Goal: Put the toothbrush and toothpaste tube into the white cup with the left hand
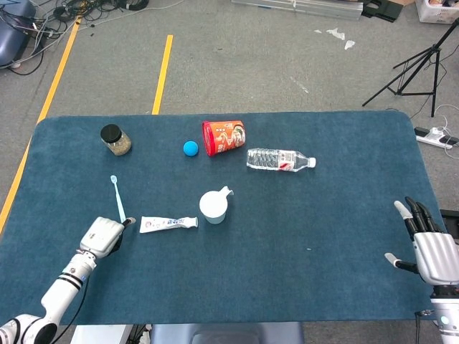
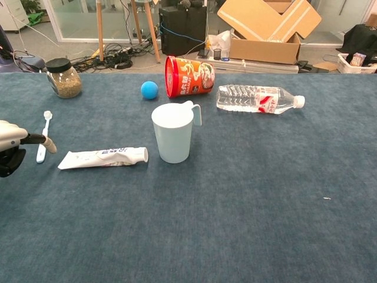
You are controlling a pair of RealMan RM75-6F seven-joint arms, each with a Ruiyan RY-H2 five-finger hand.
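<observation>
From the head view, the toothbrush [image 1: 117, 198] and toothpaste [image 1: 168, 223] are lying on the desk [image 1: 287, 287] beside the empty cup [image 1: 213, 206]; nothing is done yet. The left hand [image 1: 102, 236], fingers curled in holding nothing, is sitting just below the brush handle; the right hand [image 1: 427, 247] is resting with fingers spread.

In the chest view, one of the left hand's fingers [image 2: 47, 143] is pointing out just beside the brush handle; contact is unclear.

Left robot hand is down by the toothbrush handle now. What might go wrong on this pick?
The thin white toothbrush lies flat on the blue felt table, so the left robot hand may slip off it. The white toothpaste tube lies close by and could get nudged. The upright white plastic cup looks light and may tip.
</observation>
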